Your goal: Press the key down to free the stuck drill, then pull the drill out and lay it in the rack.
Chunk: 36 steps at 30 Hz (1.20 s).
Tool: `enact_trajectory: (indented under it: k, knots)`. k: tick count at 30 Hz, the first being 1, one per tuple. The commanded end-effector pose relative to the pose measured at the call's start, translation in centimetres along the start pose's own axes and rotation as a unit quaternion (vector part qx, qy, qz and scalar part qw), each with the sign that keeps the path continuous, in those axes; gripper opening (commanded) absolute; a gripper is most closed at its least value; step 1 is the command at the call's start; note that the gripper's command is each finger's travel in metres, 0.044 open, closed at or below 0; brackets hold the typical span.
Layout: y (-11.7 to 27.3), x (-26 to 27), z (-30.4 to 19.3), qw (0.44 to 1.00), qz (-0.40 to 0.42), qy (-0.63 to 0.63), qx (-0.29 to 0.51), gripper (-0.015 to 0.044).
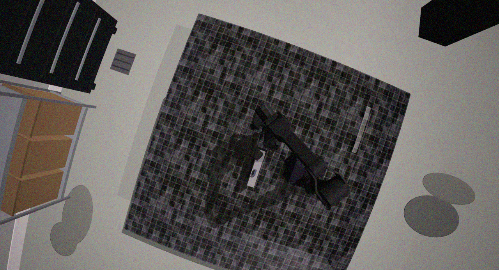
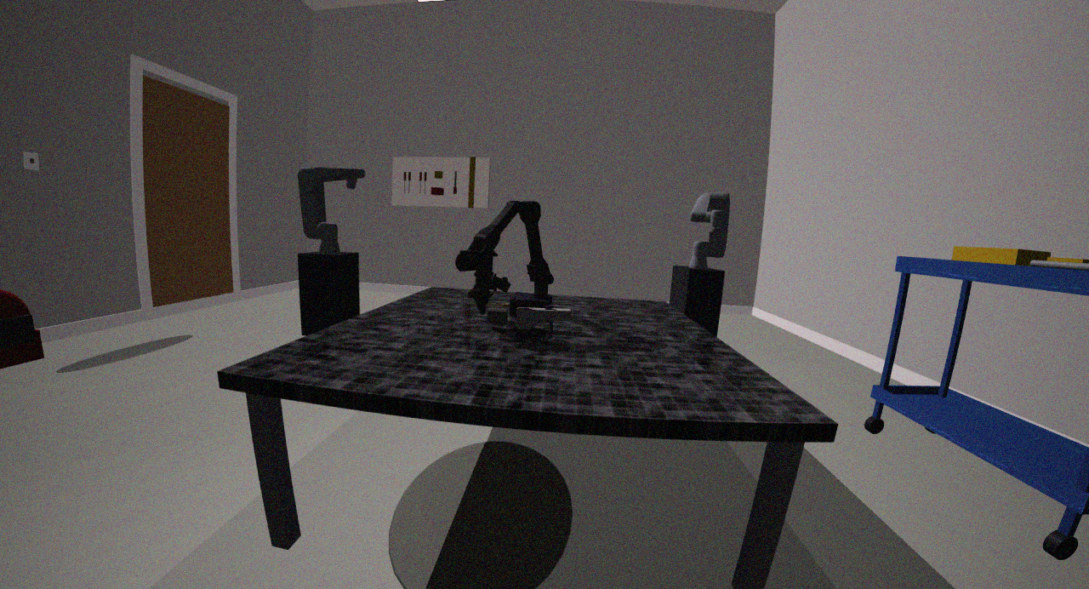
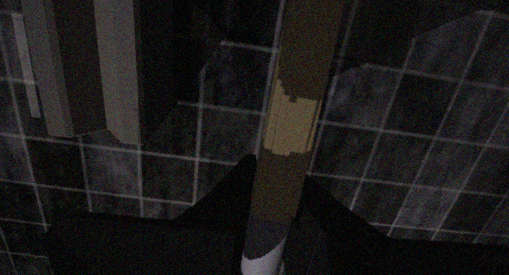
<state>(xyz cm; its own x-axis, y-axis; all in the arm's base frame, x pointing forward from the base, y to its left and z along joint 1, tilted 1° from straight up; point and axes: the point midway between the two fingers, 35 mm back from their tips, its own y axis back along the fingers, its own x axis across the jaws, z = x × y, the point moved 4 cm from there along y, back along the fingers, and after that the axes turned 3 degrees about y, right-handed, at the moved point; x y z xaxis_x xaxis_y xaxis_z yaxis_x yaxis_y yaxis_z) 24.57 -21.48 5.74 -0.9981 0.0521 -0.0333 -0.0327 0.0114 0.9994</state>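
My gripper (image 3: pixel 264 164) (image 2: pixel 481 308) is shut on the drill. The drill (image 3: pixel 294 125) is a long brown rod in the wrist view, with a lit yellow band and a pale end at the bottom; its far end is out of that view. Two grey rails (image 3: pixel 118 68) with a dark gap between them stand to the left of the drill, apart from it; they look like part of the rack or the holder, and I cannot tell which. A narrow white-topped piece (image 1: pixel 256 169) (image 2: pixel 542 318) stands beside the gripper, with a small dark part on it. I cannot make out the key.
The arm (image 1: pixel 296 144) (image 2: pixel 496 231) reaches over the dark checkered table (image 1: pixel 216 52) (image 2: pixel 365 364). A pale strip (image 1: pixel 361 130) (image 3: pixel 27 64) lies on the table near its right side in the top view. A small grey block (image 2: pixel 498 311) stands near the gripper.
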Motion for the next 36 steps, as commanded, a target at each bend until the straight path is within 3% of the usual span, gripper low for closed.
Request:
enact_trajectory:
  k: [1, 36]
  knots:
    - [0.3, 0.0, 0.0, 1.0, -0.003, 0.002, -0.001, 0.0]
    - [1.7, -0.2, 0.2, 1.0, -0.003, 0.002, -0.001, 0.0]
